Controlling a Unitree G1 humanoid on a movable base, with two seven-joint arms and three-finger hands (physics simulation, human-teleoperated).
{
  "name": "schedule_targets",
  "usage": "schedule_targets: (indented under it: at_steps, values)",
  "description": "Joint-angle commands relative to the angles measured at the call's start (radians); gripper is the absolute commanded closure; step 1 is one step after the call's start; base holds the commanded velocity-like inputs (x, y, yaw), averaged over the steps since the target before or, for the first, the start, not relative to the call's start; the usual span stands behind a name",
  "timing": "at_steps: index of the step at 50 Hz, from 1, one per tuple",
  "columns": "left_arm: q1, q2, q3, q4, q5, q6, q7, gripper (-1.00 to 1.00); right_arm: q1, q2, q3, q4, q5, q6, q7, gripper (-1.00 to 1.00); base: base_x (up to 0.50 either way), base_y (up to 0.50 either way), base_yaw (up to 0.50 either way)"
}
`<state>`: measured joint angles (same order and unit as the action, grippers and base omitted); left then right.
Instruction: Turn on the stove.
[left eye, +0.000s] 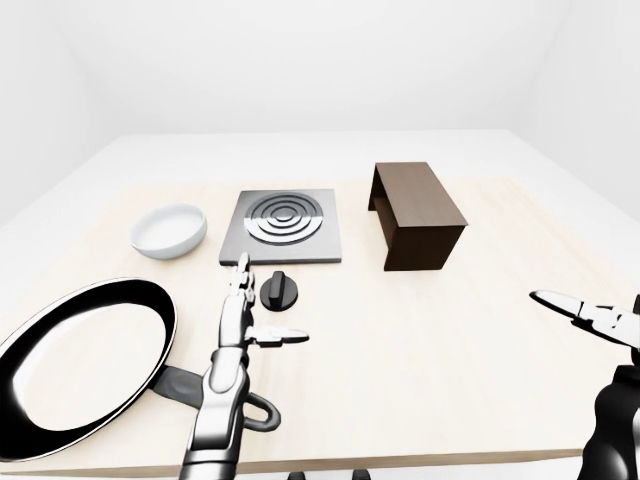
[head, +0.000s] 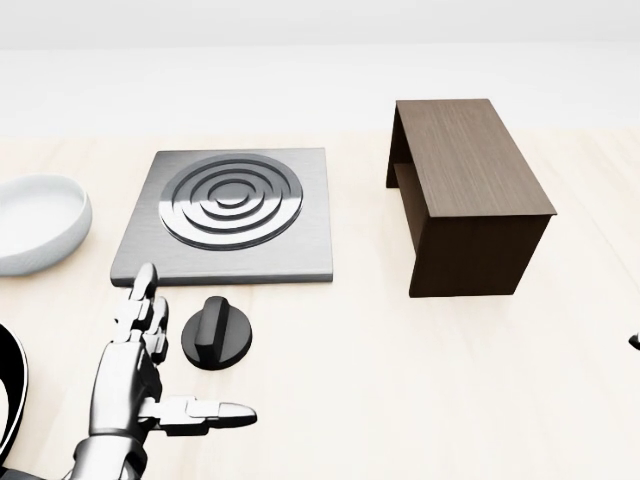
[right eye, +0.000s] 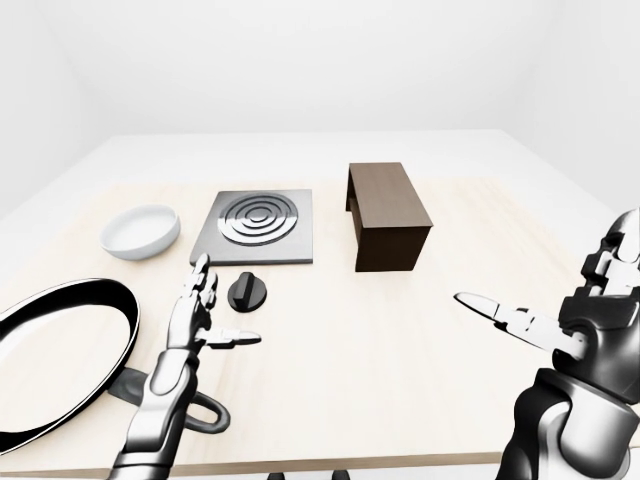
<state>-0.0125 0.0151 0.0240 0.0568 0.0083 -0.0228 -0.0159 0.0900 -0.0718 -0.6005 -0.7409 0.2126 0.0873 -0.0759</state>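
Nearest the bottom of the left-eye view, the frying pan (left eye: 80, 365) lies at the near left corner of the table (left eye: 430, 370), its black handle reaching right along the near edge under the left arm. The left hand (head: 135, 365) hovers above the tabletop with its fingers (head: 140, 300) spread and straight and the thumb sticking out to the right, clamped on nothing; its fingertips stand just beside the stove knob (head: 216, 333), on the knob's left in the head view, and whether they touch it cannot be told. At the near right corner the right hand (right eye: 560, 320) is raised over the table, fingers apart, one long finger pointing left, holding nothing, well apart from everything else. The stove knob, a black round dial with a raised grip bar, sits on the table just on the near side of the stove (head: 232, 212), close to its near edge and slightly left of that edge's middle. The stove is a flat grey square plate with concentric rings, lying toward the far middle of the table. The white bowl (left eye: 169, 230) rests left of it, near the far left corner. A dark wooden box (head: 468, 190), open at one end, stands right of the stove, apart from it
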Motion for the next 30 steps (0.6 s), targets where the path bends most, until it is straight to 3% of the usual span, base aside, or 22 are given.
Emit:
schedule_targets:
  at_steps: [1,6,30]
  values:
    - [0.021,-0.012,-0.031,0.025,0.026,-0.032,-0.006,-1.0,0.007,0.005,-0.001,0.003,-0.001,0.0,0.004,-1.0,0.0,0.0,0.0]
    - [0.018,-0.016,-0.041,0.076,0.036,-0.064,-0.008,-1.0,0.008,0.007,0.003,0.018,-0.005,0.0,0.008,-1.0,0.0,0.0,0.0]
    - [-0.057,-0.011,-0.023,0.227,0.011,-0.064,-0.025,-1.0,0.011,0.01,0.014,0.021,-0.014,0.0,0.01,-1.0,0.0,0.0,0.0]
